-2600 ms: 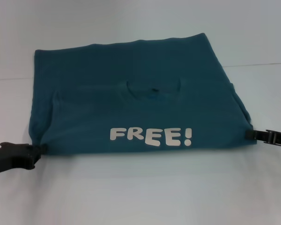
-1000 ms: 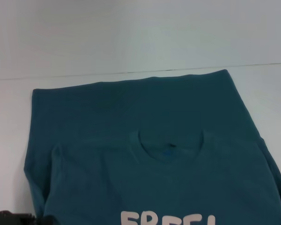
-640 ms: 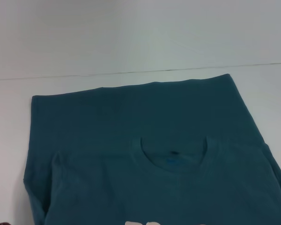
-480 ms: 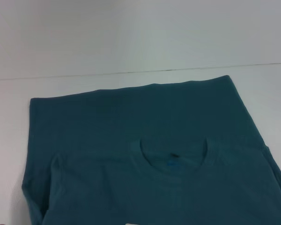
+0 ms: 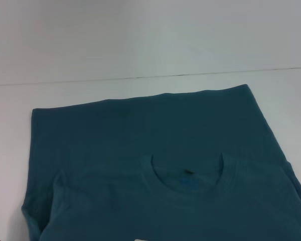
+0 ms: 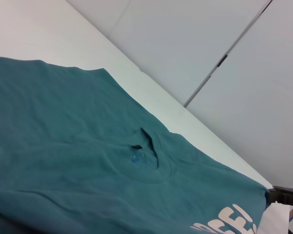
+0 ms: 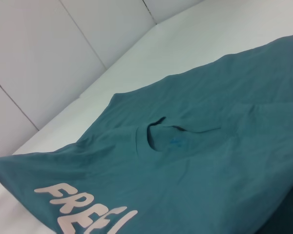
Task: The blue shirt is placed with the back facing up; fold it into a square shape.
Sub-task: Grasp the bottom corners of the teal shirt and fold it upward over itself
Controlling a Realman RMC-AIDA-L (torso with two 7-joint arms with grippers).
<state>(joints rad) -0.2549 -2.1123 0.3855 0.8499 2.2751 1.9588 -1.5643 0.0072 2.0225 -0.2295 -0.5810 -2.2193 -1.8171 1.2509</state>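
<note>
Here: soft teal blue shirt (image 5: 155,130), folded flap, rounded neckline; left gripper shut, right nearly closed.

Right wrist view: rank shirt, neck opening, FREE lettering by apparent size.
1. blue shirt, by far largest.
2-3. FREE lettering and neck opening look alike; lettering is nearer and cut by the frame, so unranked.

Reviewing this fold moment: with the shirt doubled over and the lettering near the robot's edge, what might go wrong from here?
The blue shirt lies doubled, neckline showing on top. Risks:
1. The folded upper layer sits narrower than and skewed from the layer beneath, so the result may not be square.
2. The right gripper sits at the shirt's corner near the FREE! lettering; a slip could undo the fold.
3. Creases around the collar may get pressed in.
</note>
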